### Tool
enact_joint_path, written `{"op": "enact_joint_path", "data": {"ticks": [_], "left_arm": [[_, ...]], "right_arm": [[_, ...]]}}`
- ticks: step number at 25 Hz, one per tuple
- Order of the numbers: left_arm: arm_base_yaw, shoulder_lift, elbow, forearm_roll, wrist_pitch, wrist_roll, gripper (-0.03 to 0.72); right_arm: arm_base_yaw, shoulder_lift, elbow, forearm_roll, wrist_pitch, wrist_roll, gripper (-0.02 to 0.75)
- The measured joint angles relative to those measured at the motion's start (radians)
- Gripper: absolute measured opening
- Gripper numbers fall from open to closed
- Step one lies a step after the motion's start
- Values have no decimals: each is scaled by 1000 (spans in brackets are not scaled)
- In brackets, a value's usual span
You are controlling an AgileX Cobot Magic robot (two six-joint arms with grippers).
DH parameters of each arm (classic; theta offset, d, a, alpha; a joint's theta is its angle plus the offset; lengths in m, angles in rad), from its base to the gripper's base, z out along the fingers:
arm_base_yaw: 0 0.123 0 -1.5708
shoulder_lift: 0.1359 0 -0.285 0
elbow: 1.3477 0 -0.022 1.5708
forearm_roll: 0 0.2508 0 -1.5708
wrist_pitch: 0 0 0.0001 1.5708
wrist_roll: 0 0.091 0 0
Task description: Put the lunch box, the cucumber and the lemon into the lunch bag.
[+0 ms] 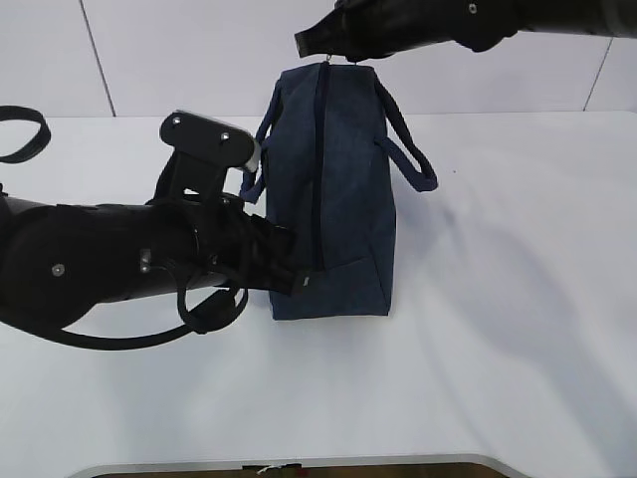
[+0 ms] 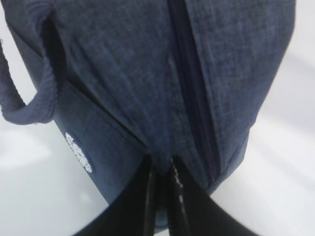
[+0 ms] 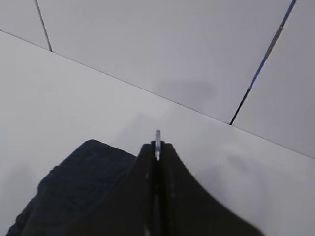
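Observation:
The dark navy lunch bag (image 1: 333,189) stands on the white table with its top zipper (image 1: 318,169) closed along its length. My left gripper (image 1: 296,282) is shut on a fold of the bag's fabric (image 2: 160,162) at the near end beside the zipper. My right gripper (image 1: 338,55) is shut on the metal ring pull (image 3: 157,140) at the bag's far end. The bag's white logo (image 2: 78,152) shows in the left wrist view. The lunch box, cucumber and lemon are out of view.
The bag's loop handles (image 1: 408,149) hang to either side. A black cable loop (image 1: 25,134) of my left arm hangs over the table's far left. A wall with panel seams (image 3: 261,64) stands behind the table.

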Motion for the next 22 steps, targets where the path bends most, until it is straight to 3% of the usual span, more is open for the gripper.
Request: {"op": "enact_joint_path", "data": {"ticks": [17, 20, 22], "left_arm": [[0, 0, 0, -37, 17, 0, 32], [0, 0, 0, -113, 28, 0, 100], [0, -7, 0, -163, 78, 0, 193]], "right_arm": [[24, -52, 0, 7, 165, 1, 5], [24, -52, 0, 7, 172, 1, 5], [24, -52, 0, 7, 174, 1, 5]]}}
